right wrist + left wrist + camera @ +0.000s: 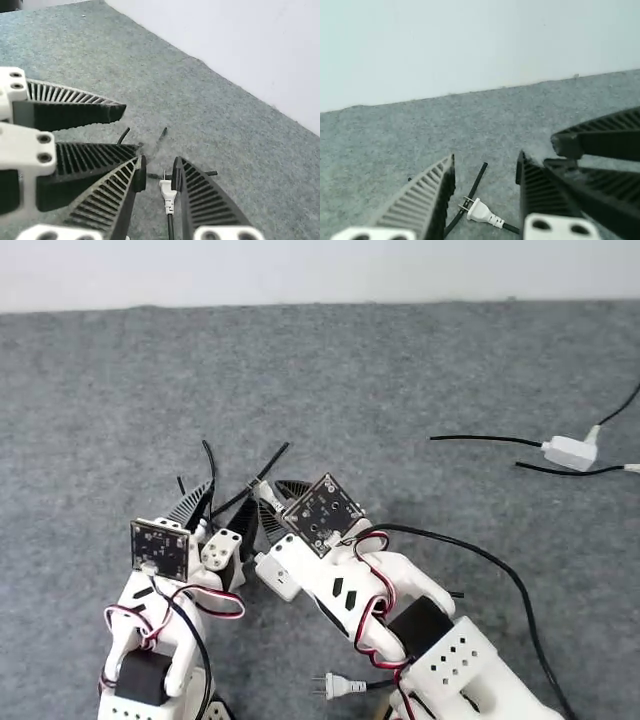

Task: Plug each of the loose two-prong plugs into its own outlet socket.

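Note:
A white two-prong plug (167,190) lies flat on the grey mat between the fingers of my right gripper (160,165), which is mostly shut and not touching it. My left gripper (486,160) is open, and the same plug (482,213) lies in its gap, prongs pointing left. From above, both grippers meet at this plug (268,497) in the middle of the mat. A second white plug (340,685) lies by the right arm's base. A small white socket block (570,452) with black cables sits far right.
Thin black cable ends (207,460) lie just beyond the left gripper. A black cable (500,570) curves from the right arm across the mat. The right gripper's fingers (600,145) crowd close beside the left gripper. A pale wall (320,270) bounds the mat's far edge.

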{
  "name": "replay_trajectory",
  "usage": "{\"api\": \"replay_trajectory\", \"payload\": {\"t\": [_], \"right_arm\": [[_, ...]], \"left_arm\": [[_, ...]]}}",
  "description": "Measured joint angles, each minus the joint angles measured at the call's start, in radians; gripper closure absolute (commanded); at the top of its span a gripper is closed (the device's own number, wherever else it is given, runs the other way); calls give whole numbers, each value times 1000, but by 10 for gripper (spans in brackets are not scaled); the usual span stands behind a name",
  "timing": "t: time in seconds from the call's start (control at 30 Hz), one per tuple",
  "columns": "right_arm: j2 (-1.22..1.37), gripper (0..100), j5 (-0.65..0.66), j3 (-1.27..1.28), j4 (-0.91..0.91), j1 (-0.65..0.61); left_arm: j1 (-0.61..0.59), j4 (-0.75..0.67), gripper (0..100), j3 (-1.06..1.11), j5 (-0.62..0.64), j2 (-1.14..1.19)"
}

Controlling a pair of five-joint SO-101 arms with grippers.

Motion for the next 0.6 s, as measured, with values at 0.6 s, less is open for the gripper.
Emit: {"api": "replay_trajectory", "payload": {"t": [0.6], "right_arm": [[-288, 901, 15, 204, -68, -8]], "left_arm": [[48, -3, 797, 0, 0, 0]]}}
